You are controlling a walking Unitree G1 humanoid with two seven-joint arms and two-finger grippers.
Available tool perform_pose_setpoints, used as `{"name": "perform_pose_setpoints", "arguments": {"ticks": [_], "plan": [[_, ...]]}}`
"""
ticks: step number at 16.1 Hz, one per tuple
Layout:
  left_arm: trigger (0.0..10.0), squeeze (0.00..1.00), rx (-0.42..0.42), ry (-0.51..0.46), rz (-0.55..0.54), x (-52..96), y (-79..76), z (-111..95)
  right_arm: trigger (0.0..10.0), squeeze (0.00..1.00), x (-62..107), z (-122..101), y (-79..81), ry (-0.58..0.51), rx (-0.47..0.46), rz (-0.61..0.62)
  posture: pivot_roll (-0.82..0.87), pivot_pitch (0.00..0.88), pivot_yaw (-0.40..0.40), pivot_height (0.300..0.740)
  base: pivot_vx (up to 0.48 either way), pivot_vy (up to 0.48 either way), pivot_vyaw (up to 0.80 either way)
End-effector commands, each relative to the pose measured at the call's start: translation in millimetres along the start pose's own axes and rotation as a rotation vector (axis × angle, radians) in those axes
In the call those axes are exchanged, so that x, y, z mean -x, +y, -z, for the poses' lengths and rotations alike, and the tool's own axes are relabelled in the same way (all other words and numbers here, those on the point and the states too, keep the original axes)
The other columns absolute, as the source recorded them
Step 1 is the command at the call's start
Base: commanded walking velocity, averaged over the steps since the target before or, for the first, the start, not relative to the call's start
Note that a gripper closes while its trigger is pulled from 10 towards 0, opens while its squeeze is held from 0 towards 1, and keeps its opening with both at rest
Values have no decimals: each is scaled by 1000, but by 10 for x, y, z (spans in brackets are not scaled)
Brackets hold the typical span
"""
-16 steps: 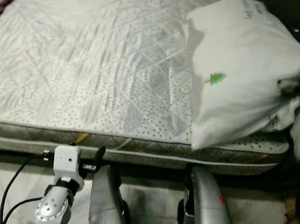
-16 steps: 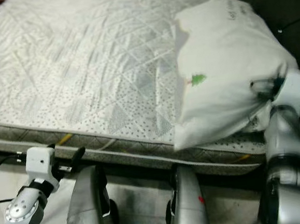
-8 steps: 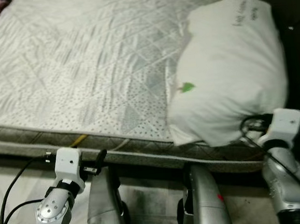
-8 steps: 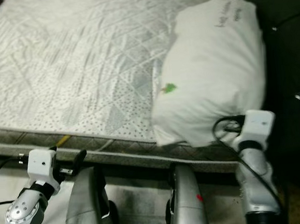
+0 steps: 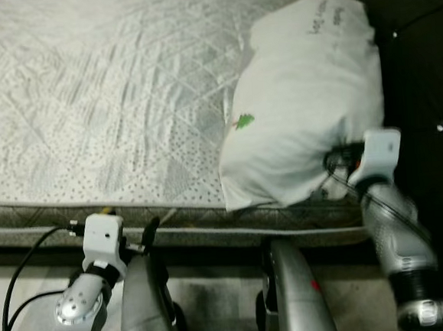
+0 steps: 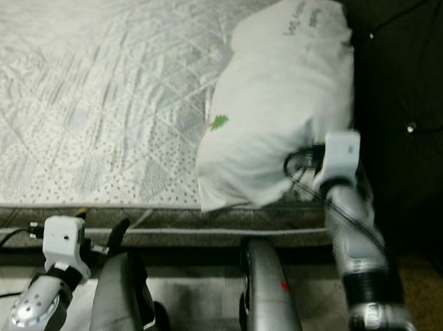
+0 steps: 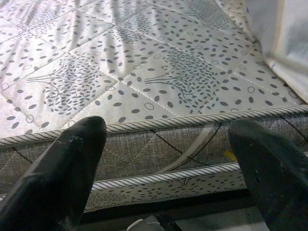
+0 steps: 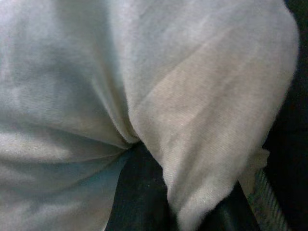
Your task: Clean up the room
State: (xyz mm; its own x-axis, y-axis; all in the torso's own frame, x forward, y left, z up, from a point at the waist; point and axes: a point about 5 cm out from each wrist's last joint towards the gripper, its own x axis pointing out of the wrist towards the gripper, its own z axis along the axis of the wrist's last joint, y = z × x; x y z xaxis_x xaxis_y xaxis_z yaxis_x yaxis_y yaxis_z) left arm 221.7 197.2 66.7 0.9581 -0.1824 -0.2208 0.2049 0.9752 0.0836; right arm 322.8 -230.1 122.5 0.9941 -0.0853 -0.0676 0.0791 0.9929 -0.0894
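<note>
pillow (image 5: 305, 101): lying on mattress (image 5: 109, 98), at its right end near the front edge
right gripper (image 5: 336, 159): fingers pinching a fold of pillow
left gripper (image 7: 168, 168): fingers spread, holding nothing, facing mattress side
progress: pillow on mattress, judged nearly placed; letting go remains

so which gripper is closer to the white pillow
Right. The right gripper is buried in the near end of the white pillow, fabric bunched around its fingers. The left gripper hangs open below the mattress edge, apart from it.

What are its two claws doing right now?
Left gripper: open, holding nothing, by the mattress edge.
Right gripper: shut on the white pillow.
</note>
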Motion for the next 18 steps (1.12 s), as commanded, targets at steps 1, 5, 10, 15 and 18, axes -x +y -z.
{"name": "perform_pose_setpoints", "arguments": {"ticks": [1, 5, 10, 15, 18], "plan": [[10000, 0, 0, 27, -15, 22, 5, 52, 0, 0, -178, -265, -145, -62, 36, 35, 73, 162, -47, 560, 0, 0, 0], [10000, 0, 17, 34, -69, 43, 36, 71, 0, 0, -300, -602, -944, -64, 68, 351, 85, 158, -66, 560, 0, 0, 0], [10000, 0, 32, 39, -60, 55, 52, 68, 0, 0, -37, -292, -1455, 62, 65, 575, 82, 164, -60, 560, 0, 0, 0], [10000, 0, 21, 43, -48, 49, 44, 67, 0, 0, 194, 392, -981, 203, 42, 472, 75, 171, -48, 560, 0, 0, 0], [10000, 0, 19, 46, -40, 48, 39, 63, 0, 0, 209, 547, -769, 243, 25, 401, 74, 173, -45, 560, 0, 0, 0]]}}
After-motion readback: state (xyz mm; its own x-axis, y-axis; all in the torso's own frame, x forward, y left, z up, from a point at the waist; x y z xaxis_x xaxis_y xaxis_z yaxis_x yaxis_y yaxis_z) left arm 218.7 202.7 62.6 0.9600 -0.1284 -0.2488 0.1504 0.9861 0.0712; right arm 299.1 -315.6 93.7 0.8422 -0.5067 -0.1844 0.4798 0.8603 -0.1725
